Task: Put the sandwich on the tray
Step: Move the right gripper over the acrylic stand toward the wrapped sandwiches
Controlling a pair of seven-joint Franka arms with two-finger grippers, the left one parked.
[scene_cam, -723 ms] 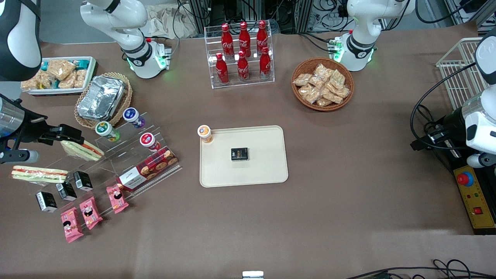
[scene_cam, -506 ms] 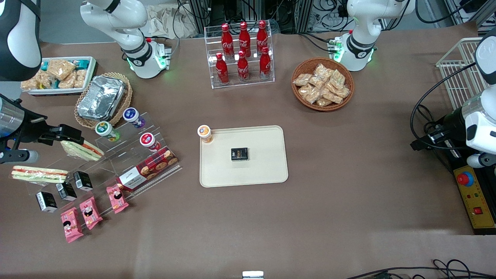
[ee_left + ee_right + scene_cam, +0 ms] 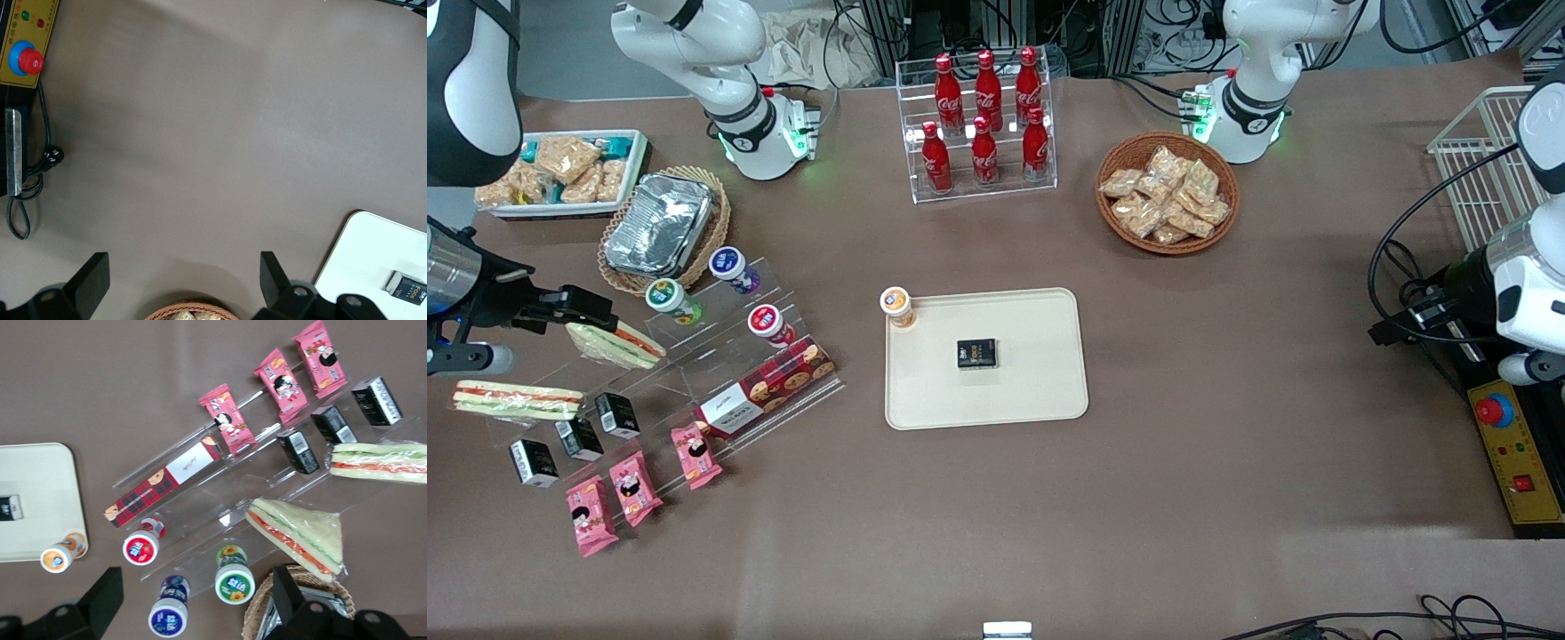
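Since the earlier front pictures almost nothing has shifted: the gripper [image 3: 587, 307] holds nearly the same place at the working arm's end of the table, and every item lies where it lay. The gripper hangs above the top of the clear acrylic rack [image 3: 694, 373], right over the end of the sandwich [image 3: 615, 345]. In the right wrist view its 2 fingers [image 3: 103, 597] stand wide apart with nothing between them, and the sandwich [image 3: 297, 535] shows as a clear-wrapped wedge lying on the rack, its tip near a wicker basket [image 3: 293, 603].

A second wrapped sandwich [image 3: 516, 399], long with a red stripe, lies on the rack nearer the front camera. Below it sit 3 small black boxes [image 3: 580, 438] and 3 pink snack packs [image 3: 636, 488]. A red plaid cookie box [image 3: 769, 389] rests on a lower step, and 3 small capped cups [image 3: 734, 269] stand on the upper steps.

The tray [image 3: 1040, 391] lies at mid-table, well apart from the sandwich. It carries a small black box [image 3: 977, 353], and an orange-capped cup [image 3: 896, 306] stands at its corner. A foil container [image 3: 660, 224] sits in the wicker basket, and 6 red bottles [image 3: 985, 116] stand in a clear stand farther from the front camera than the tray.
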